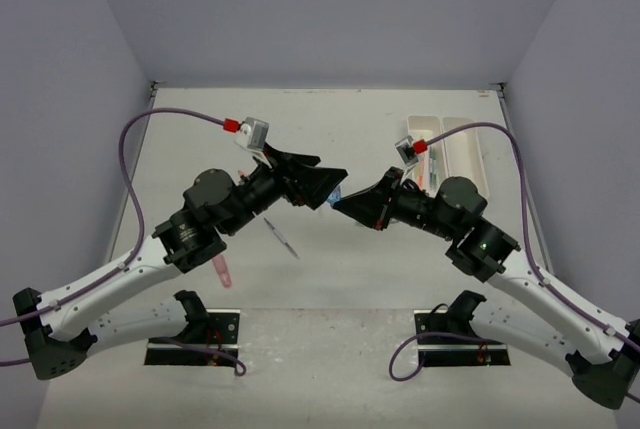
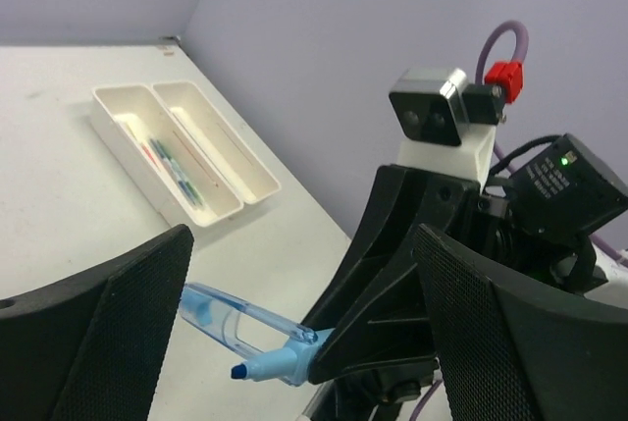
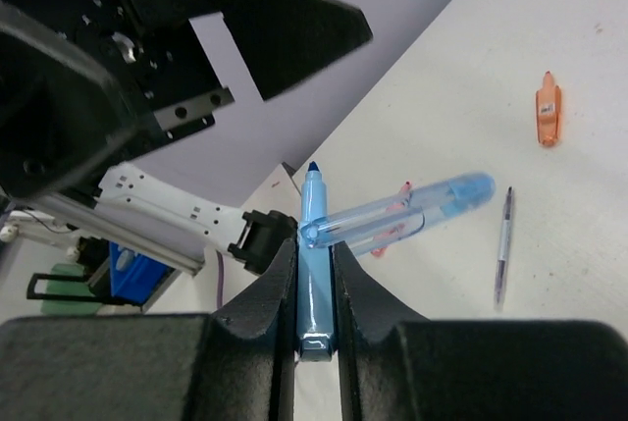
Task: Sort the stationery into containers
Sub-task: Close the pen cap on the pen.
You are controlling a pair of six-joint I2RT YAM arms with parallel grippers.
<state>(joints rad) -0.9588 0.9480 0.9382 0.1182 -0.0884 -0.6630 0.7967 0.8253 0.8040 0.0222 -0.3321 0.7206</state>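
My right gripper is shut on a light blue marker and holds it in the air above the table's middle. The marker's dark blue tip is bare. Its clear blue cap hangs off at an angle beside the tip and also shows in the left wrist view. My left gripper is open, with its wide fingers above the marker, not touching it. Two white trays lie at the back right. The one nearer the middle holds several pens.
A thin grey pen lies on the table between the arms, also in the right wrist view. A pink marker lies by the left arm. An orange marker lies further off. Walls enclose the table's sides and back.
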